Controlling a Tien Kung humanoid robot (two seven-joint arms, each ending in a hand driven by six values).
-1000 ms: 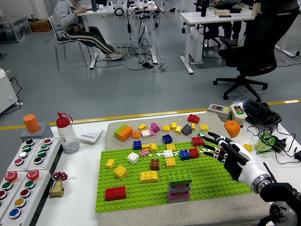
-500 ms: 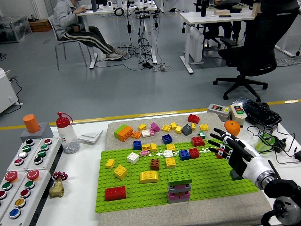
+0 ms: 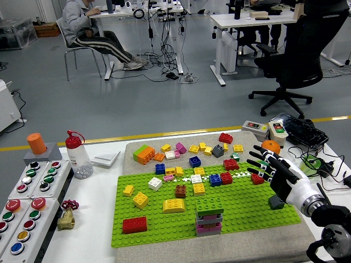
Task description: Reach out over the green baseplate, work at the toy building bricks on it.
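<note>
The green baseplate (image 3: 164, 219) lies on a grey mat and carries several bricks: a red one (image 3: 134, 224) at the front left, a yellow arched one (image 3: 173, 205), and a stack (image 3: 209, 215) of green, grey and pink bricks near the front. My right hand (image 3: 271, 167) hovers over the plate's right edge, fingers spread and holding nothing. A red brick (image 3: 256, 178) lies just under its fingers, and a small grey brick (image 3: 275, 203) sits below its palm. The left arm is out of sight.
Loose bricks (image 3: 189, 149) are scattered on the mat behind the plate. An orange ball (image 3: 270, 146), button boxes (image 3: 266, 129) and a keyboard (image 3: 304, 131) sit at the back right. At the left stand a bottle (image 3: 78, 155), a button panel (image 3: 27, 192) and a brass valve (image 3: 66, 216).
My right hand has drawn back to the right and slightly away, from over the bricks at the plate's right part to its right edge. The bricks have not moved.
</note>
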